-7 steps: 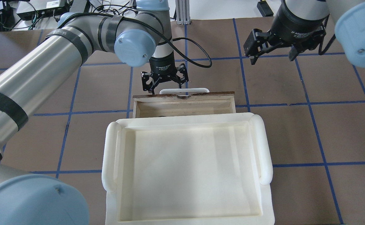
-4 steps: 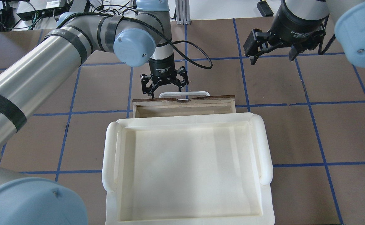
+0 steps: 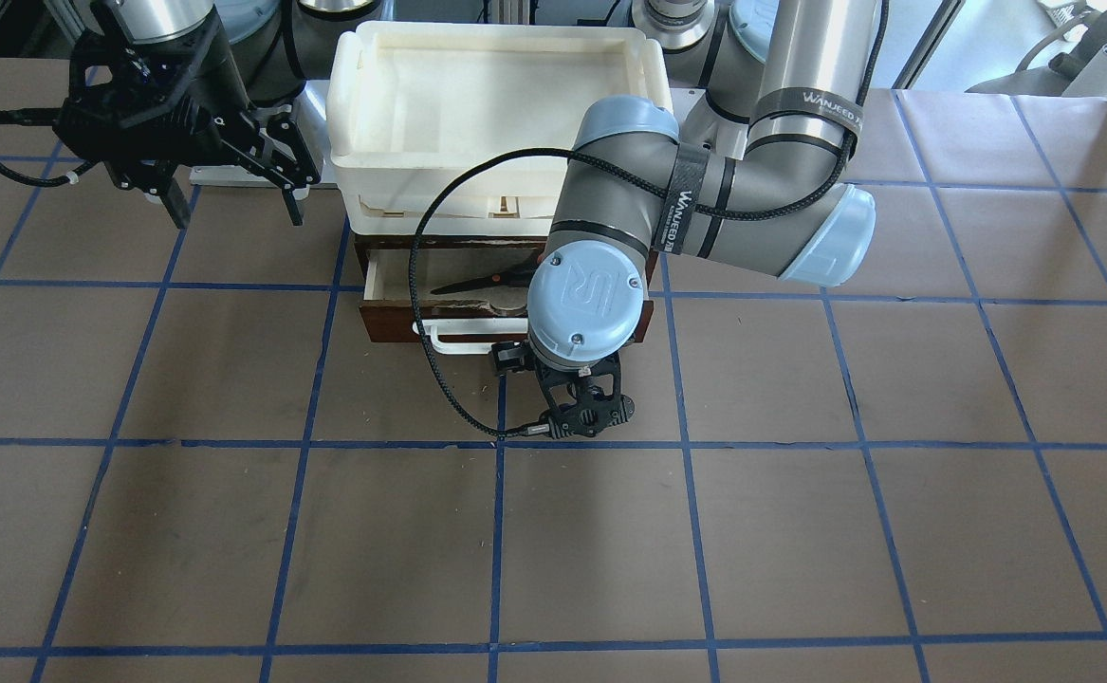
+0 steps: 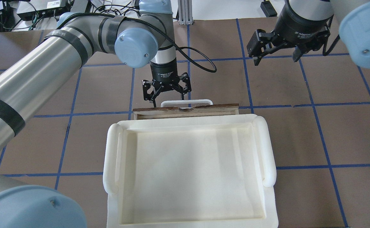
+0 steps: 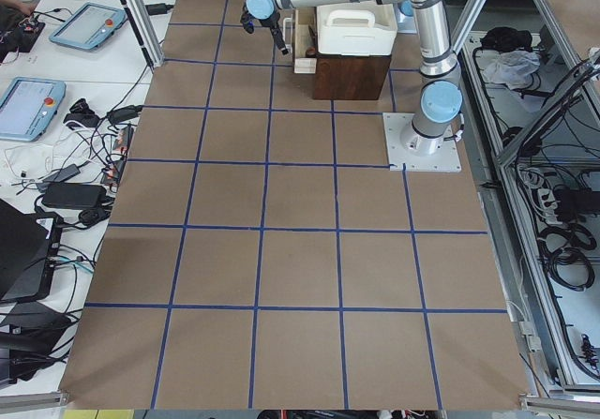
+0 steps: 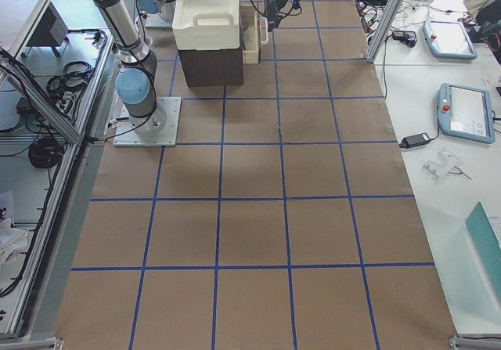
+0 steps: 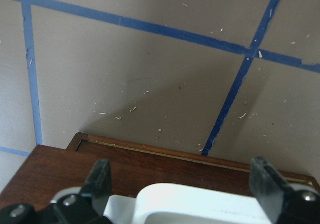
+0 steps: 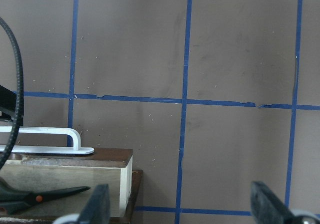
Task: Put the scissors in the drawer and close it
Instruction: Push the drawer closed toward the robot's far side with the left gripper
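The scissors [image 3: 488, 278] lie inside the drawer [image 3: 390, 330], blades toward the view's left; they also show in the right wrist view [image 8: 40, 197]. The drawer [image 4: 185, 109] sticks out only a little from under the white trays. My left gripper [image 4: 166, 95] is open in front of the drawer front, its fingers [image 7: 98, 180] on either side of the white handle [image 7: 200, 204]. I cannot tell if they touch it. My right gripper [image 4: 275, 54] is open and empty, high over the table at the far right.
Stacked white trays [image 4: 188, 171] sit on the dark cabinet [image 5: 350, 77] that holds the drawer. A black cable [image 3: 430, 379] loops from the left wrist across the drawer front. Brown table with blue tape lines [image 4: 311, 104] lies all around.
My left gripper has moved toward the cabinet and the drawer has slid in with it, so much less of the pale interior shows. The right arm has not moved.
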Robot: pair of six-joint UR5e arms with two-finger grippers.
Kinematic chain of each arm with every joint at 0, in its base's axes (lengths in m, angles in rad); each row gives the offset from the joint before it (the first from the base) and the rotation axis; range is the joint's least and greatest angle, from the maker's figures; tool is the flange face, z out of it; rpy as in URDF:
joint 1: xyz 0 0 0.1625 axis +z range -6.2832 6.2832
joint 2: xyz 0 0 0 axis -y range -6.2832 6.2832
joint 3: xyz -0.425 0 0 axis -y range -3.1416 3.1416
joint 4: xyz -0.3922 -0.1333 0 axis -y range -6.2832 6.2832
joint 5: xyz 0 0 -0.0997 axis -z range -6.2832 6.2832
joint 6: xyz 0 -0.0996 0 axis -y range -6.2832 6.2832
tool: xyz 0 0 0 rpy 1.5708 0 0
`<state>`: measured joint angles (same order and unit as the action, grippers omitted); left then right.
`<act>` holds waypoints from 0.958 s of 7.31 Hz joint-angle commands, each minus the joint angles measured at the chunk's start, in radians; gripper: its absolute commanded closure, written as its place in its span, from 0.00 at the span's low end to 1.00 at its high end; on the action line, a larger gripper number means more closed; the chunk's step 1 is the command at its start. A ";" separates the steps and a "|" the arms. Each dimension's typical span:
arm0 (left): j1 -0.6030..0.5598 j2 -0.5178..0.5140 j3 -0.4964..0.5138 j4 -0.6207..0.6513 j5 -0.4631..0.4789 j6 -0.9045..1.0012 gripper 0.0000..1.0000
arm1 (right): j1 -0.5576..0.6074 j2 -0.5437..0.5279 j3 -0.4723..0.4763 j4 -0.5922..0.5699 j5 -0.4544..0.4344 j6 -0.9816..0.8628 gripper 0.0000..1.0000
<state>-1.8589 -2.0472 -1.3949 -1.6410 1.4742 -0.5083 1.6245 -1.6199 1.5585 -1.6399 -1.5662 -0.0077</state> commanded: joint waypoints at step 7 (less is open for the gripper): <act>-0.031 0.033 -0.042 -0.094 -0.018 -0.001 0.00 | 0.002 0.000 0.002 -0.006 -0.002 0.002 0.00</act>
<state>-1.8898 -2.0195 -1.4370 -1.7065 1.4574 -0.5093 1.6259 -1.6199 1.5600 -1.6451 -1.5672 -0.0052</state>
